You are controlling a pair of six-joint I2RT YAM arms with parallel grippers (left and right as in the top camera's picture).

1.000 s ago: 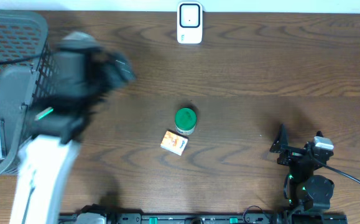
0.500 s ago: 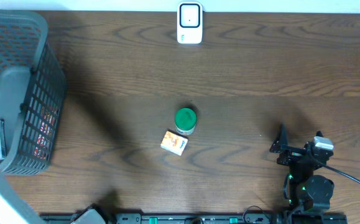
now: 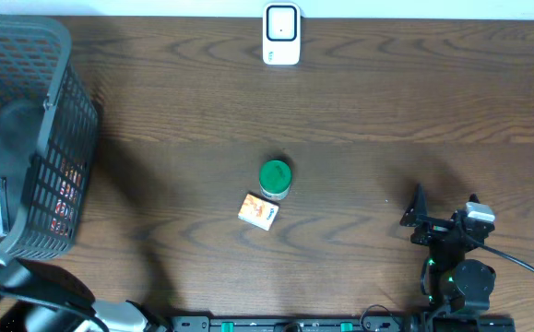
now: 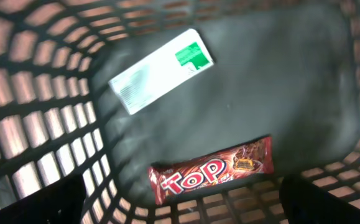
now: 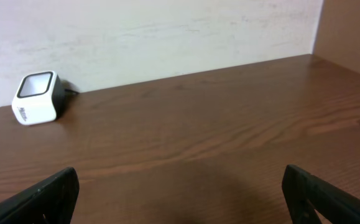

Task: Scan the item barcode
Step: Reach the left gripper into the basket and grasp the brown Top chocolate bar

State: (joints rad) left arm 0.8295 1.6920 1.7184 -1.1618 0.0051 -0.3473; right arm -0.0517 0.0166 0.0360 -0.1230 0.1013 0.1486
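Overhead now: dark wood-grain tabletop [image 3: 386, 111], white barcode scanner [image 3: 281, 35] at the far edge, green-lidded round jar [image 3: 275, 178] just beside a small orange carton [image 3: 258, 211] at centre, right claw [image 3: 445, 201] spread wide, empty. Left wrist: left claw [image 4: 180, 194] released over the grey mesh plastic basket [image 4: 18, 112]. Right wrist: pale wall [image 5: 167, 31] behind the scanner.

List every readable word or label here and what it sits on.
"Top": red candy bar wrapper in the basket.
White box: print too small to read.
Orange box: print blurred.
Scanner: side marking blurred.
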